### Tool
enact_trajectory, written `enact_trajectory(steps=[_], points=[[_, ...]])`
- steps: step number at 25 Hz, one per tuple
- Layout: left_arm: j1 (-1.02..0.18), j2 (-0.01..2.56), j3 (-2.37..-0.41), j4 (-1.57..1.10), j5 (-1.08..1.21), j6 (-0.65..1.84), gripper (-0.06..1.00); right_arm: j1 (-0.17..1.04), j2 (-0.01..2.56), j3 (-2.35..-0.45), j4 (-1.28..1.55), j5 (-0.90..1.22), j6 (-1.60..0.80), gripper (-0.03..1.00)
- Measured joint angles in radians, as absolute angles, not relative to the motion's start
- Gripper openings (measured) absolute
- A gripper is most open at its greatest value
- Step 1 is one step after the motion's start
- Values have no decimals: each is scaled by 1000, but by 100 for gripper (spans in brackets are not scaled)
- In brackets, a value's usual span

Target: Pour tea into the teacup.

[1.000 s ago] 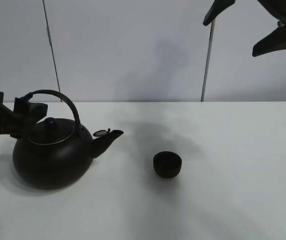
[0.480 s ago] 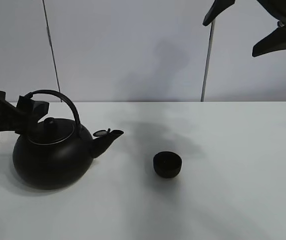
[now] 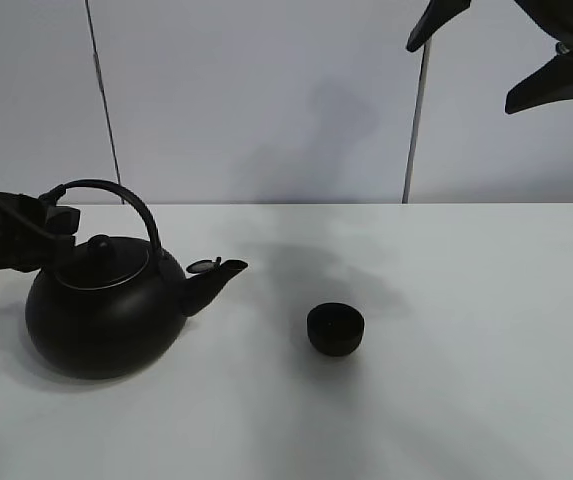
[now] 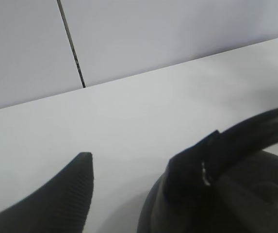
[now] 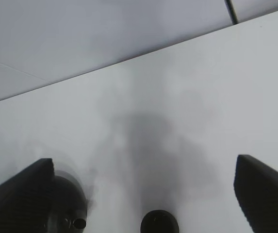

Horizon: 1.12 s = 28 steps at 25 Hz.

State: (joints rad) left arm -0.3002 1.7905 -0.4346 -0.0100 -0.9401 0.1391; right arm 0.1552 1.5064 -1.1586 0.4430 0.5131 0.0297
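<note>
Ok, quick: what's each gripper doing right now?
Left gripper: open, one finger against the kettle handle, not clamped on it.
Right gripper: open, holding nothing.

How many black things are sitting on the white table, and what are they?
kettle: 1
teacup: 1
Total: 2
</note>
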Motion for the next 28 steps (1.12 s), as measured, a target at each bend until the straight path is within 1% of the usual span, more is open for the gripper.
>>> enact_trajectory(steps=[4, 7, 10, 19, 25, 28], points=[[-300, 1790, -435, 22, -919, 90, 34, 155, 1506, -1159, 443, 513, 30, 69], [-300, 1790, -435, 53, -919, 72, 25, 155, 1506, -1159, 443, 513, 30, 69], [-300, 1790, -435, 77, -919, 72, 13, 155, 1506, -1159, 443, 513, 30, 69], [-294, 1801, -458, 142, -928, 59, 13, 155, 1506, -1159, 443, 513, 30, 69], [-302, 1802, -521, 230, -879, 40, 12, 155, 1506, -1159, 443, 513, 30, 69], [-320, 1790, -562, 240, -809, 36, 12, 155, 1506, -1159, 443, 513, 30, 69]])
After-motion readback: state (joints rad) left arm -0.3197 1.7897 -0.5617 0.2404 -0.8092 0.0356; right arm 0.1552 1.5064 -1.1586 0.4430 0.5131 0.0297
